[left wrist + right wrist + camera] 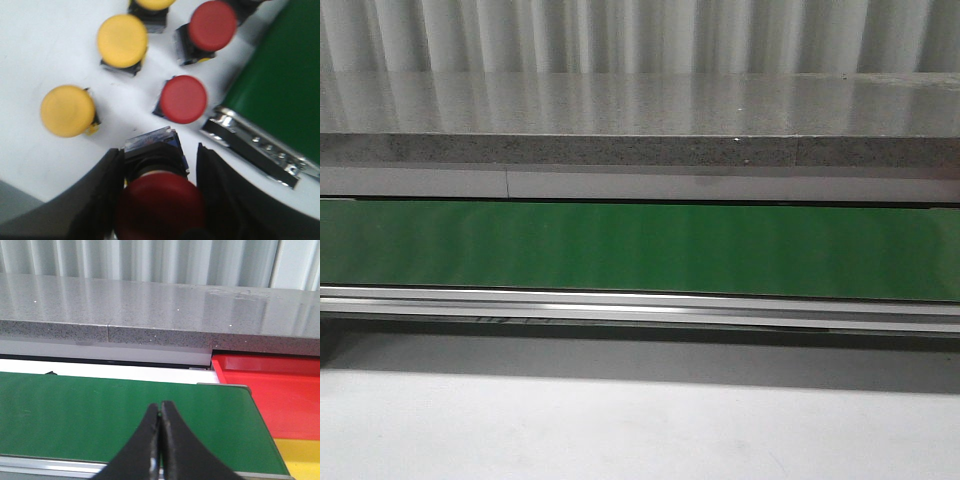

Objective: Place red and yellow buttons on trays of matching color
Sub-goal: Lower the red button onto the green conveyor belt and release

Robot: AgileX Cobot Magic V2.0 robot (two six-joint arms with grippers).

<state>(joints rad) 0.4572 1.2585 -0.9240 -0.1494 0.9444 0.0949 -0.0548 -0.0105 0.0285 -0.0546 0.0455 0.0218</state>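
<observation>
Here the left gripper [159, 197] pinches a red button [160, 205], cap toward the wrist camera; right gripper [160, 440] fingertips pressed together.

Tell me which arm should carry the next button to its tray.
Left. Its gripper is already closed around a red button, with more buttons nearby. The right gripper is shut and empty over the green belt, though nearer the red tray.

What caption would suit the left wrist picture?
Left gripper clamps a red button; two red and three yellow buttons wait on the white table beside the green belt.
</observation>
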